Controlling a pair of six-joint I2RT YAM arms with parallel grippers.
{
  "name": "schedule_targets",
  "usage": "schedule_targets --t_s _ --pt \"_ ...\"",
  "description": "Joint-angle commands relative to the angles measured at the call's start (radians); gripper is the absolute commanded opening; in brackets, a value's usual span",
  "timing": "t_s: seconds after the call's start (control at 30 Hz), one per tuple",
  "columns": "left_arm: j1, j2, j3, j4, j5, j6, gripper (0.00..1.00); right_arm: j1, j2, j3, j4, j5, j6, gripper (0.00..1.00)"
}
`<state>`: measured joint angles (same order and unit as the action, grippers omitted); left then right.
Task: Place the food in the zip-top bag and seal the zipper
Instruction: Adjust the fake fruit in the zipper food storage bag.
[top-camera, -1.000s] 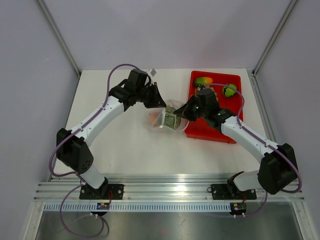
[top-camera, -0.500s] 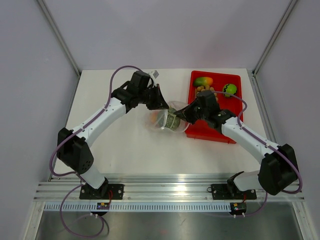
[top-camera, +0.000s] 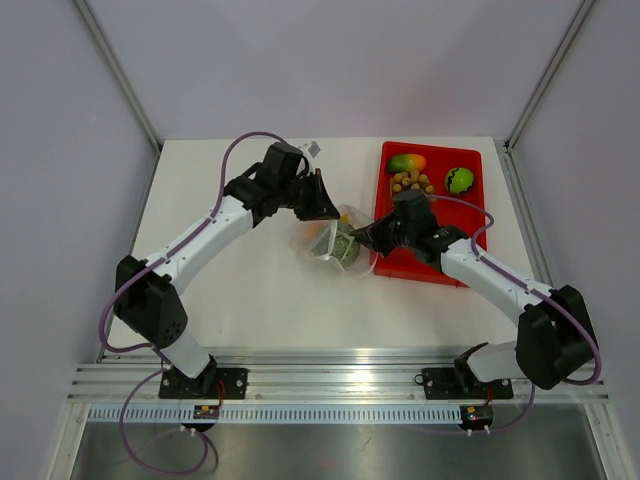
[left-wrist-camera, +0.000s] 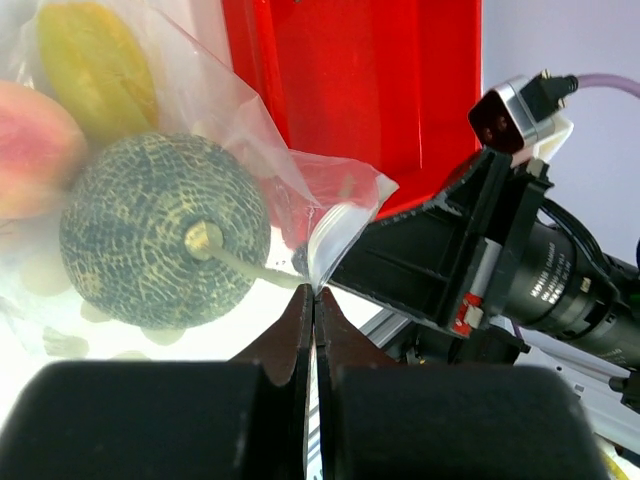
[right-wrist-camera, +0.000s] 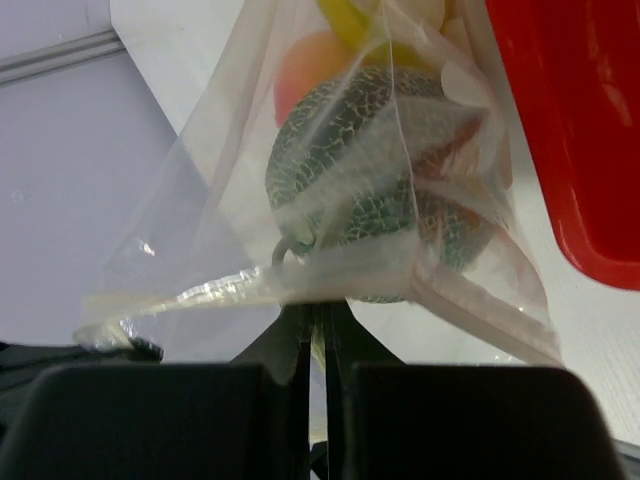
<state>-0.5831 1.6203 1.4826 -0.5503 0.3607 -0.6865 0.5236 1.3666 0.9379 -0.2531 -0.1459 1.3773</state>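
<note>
The flat white table holds a red plastic tray on its right side. Just left of the tray, in the middle, is the clear crinkly plastic zip-top bag.

The 2 claws hold it. The left gripper is pinched tight on one end of the bag's mouth. The right gripper is pinched tight partway along the mouth. So the mouth runs in a line from one claw to the other and on past it.

Inside the bag sit 3 toys: the big round grey-green netted melon, the soft orange-peach fruit and the small yellow piece.

In the tray lie 3 more, not yet in the bag: the red-green mango, the round green watermelon and the brown bumpy longan cluster. The right arm is nearer to them.

The thin whitish zipper strip looks bent. I cannot tell if it is pressed shut all along.
</note>
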Motion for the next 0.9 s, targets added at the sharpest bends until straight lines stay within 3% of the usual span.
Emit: schedule_targets --t_s 0.0,0.13,0.3,0.33,0.43,0.47,0.53,0.6,0.87 --pt "-0.02 -0.016 0.042 0.037 0.05 0.01 0.0 0.007 0.035 0.042 0.06 0.098 -0.041 0.0" --pt "-0.027 -0.02 0.076 0.015 0.066 0.025 0.0 0.012 0.103 0.127 0.029 0.227 -0.115 0.0" --pt "-0.027 -0.028 0.099 0.012 0.061 0.022 0.0 0.013 0.173 0.22 -0.031 0.163 -0.253 0.04" --pt "-0.027 -0.027 0.103 0.007 0.057 0.022 0.0 0.013 0.167 0.222 -0.031 0.152 -0.27 0.07" --pt "-0.024 -0.019 0.119 0.004 0.031 0.013 0.0 0.015 0.111 0.217 -0.035 0.123 -0.343 0.33" --pt "-0.02 -0.017 0.128 -0.002 0.017 0.01 0.0 0.015 0.092 0.217 -0.046 0.12 -0.389 0.47" --pt "-0.015 -0.014 0.133 0.001 0.011 0.002 0.0 0.015 0.031 0.22 -0.067 0.115 -0.431 0.55" --pt "-0.009 -0.016 0.14 0.004 0.006 0.001 0.0 0.015 -0.033 0.217 -0.107 0.118 -0.483 0.61" --pt "0.0 -0.016 0.16 -0.002 0.007 -0.001 0.0 0.013 -0.214 0.148 -0.227 0.262 -0.575 0.66"
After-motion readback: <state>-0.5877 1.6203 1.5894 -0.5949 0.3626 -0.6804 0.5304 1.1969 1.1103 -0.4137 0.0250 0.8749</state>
